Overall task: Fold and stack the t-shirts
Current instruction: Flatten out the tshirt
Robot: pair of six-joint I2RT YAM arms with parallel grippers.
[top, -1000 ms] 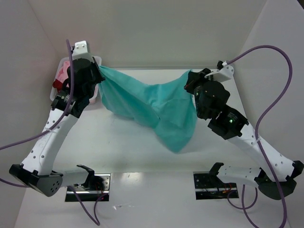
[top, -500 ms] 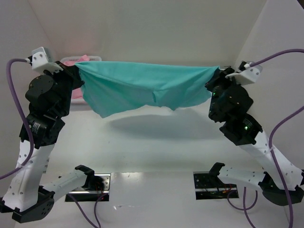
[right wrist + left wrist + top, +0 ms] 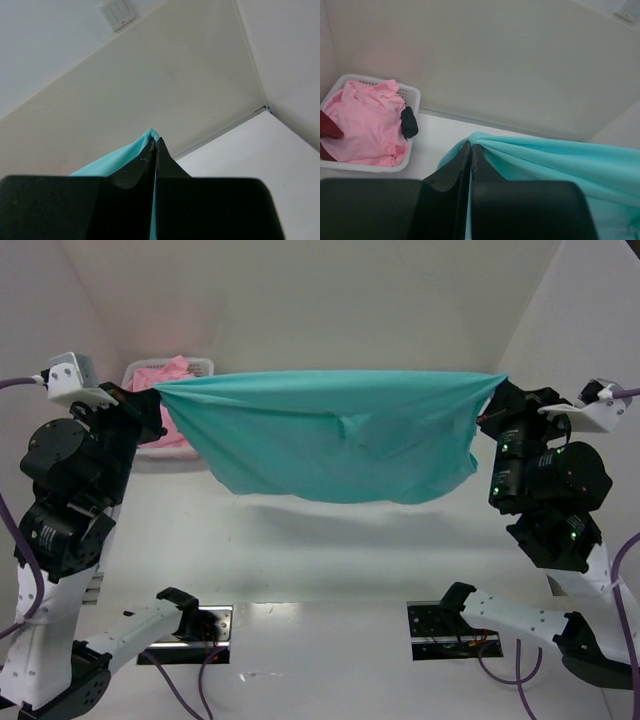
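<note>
The teal t-shirt (image 3: 330, 440) hangs stretched wide in the air between both arms, high above the table. My left gripper (image 3: 158, 392) is shut on its left corner; the left wrist view shows the gripper (image 3: 470, 146) pinching the teal cloth (image 3: 560, 160). My right gripper (image 3: 492, 392) is shut on its right corner; the right wrist view shows the gripper (image 3: 154, 141) with the teal cloth (image 3: 117, 157) beside it. The pink t-shirt (image 3: 365, 120) lies crumpled in the white basket (image 3: 412, 145), with a strip of the dark red t-shirt (image 3: 327, 127) at its left.
The white lattice basket (image 3: 205, 367) stands at the back left against the wall. A small black item (image 3: 409, 121) rests on the pink shirt near the basket's right rim. White walls enclose the table on three sides.
Both arms have lifted and spread apart. The teal shirt went from sagging in the air between the arms to stretched taut and wide, high in the air.
</note>
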